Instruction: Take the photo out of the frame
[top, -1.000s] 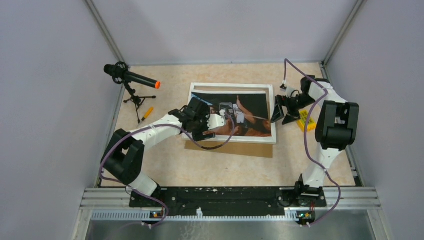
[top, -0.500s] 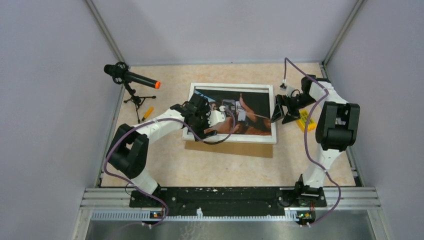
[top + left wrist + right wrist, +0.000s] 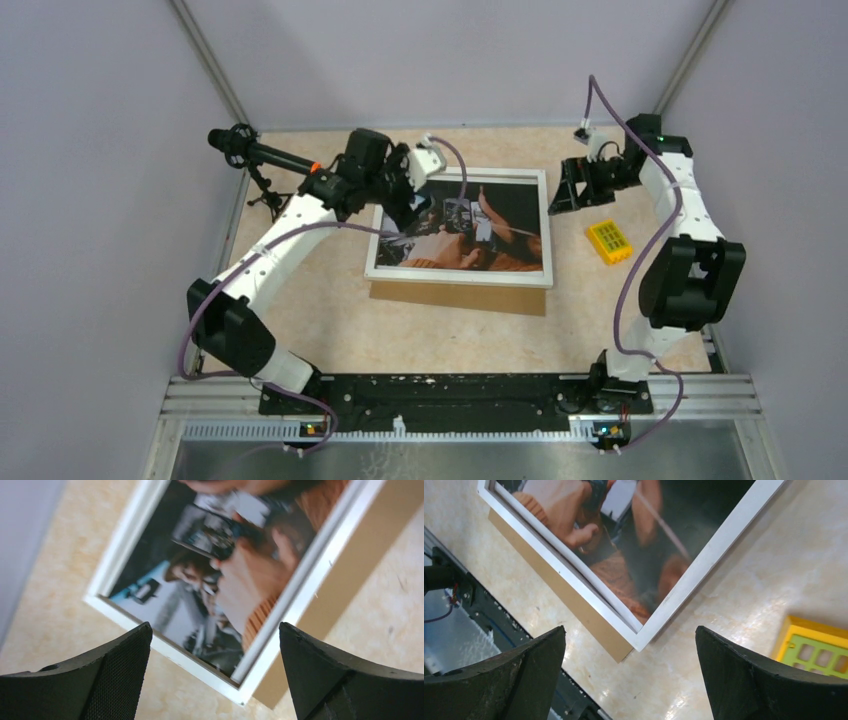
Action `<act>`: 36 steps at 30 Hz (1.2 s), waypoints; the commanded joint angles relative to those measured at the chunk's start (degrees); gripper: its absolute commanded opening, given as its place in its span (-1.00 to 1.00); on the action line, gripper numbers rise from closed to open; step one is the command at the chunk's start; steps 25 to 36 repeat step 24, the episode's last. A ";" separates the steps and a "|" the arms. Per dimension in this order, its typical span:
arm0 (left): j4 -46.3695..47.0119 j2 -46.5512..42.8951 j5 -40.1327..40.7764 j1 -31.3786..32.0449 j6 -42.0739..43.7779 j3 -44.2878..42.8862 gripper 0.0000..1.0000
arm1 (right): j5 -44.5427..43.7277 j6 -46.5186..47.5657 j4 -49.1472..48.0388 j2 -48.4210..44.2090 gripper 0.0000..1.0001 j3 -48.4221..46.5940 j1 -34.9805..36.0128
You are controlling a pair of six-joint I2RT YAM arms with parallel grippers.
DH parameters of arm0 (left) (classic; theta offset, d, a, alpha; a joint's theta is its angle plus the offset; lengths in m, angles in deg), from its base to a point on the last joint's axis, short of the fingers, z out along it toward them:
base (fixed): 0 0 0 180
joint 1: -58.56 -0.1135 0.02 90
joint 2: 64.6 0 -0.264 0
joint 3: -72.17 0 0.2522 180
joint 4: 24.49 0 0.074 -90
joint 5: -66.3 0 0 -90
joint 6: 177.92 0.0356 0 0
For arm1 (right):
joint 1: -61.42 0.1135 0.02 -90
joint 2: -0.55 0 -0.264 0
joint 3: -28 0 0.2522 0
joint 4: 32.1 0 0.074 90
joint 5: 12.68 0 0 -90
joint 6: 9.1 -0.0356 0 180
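Observation:
The frame (image 3: 460, 277), with a thin white border, lies flat on the table with the photo (image 3: 500, 225) face up inside it. A brown backing panel (image 3: 470, 298) sticks out from under its near edge. My left gripper (image 3: 408, 205) is open and empty, held above the frame's far left part. In the left wrist view the photo (image 3: 225, 545) and the frame's white corner (image 3: 240, 695) lie below the open left gripper (image 3: 214, 626). My right gripper (image 3: 558, 197) is open and empty above the frame's right edge. In the right wrist view the right gripper (image 3: 630, 628) hangs over the frame's corner (image 3: 709, 555).
A small yellow block (image 3: 609, 240) sits right of the frame and also shows in the right wrist view (image 3: 819, 645). A microphone on a small tripod (image 3: 262, 155) stands at the far left. Walls close in both sides and the back.
My left arm lifted off the photo and swung back toward the frame's far left corner. My right arm rose and pulled back from the frame's right edge, uncovering the yellow block.

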 commanded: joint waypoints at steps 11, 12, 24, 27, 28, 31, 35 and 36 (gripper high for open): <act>-7.80 7.43 1.07 -6.36 -20.85 -20.60 0.98 | -7.19 -4.92 -12.55 -18.37 0.98 1.90 2.75; -7.43 7.08 1.24 -6.40 -21.31 -19.46 0.98 | -7.17 -5.27 -13.01 -18.79 0.98 3.49 3.11; -3.56 5.80 4.33 -6.40 -24.77 -13.53 0.97 | -6.13 -7.41 -13.51 -18.34 0.98 6.74 4.27; -3.56 5.80 4.33 -6.40 -24.77 -13.53 0.97 | -6.13 -7.41 -13.51 -18.34 0.98 6.74 4.27; -3.56 5.80 4.33 -6.40 -24.77 -13.53 0.97 | -6.13 -7.41 -13.51 -18.34 0.98 6.74 4.27; -3.56 5.80 4.33 -6.40 -24.77 -13.53 0.97 | -6.13 -7.41 -13.51 -18.34 0.98 6.74 4.27; -3.56 5.80 4.33 -6.40 -24.77 -13.53 0.97 | -6.13 -7.41 -13.51 -18.34 0.98 6.74 4.27; -3.56 5.80 4.33 -6.40 -24.77 -13.53 0.97 | -6.13 -7.41 -13.51 -18.34 0.98 6.74 4.27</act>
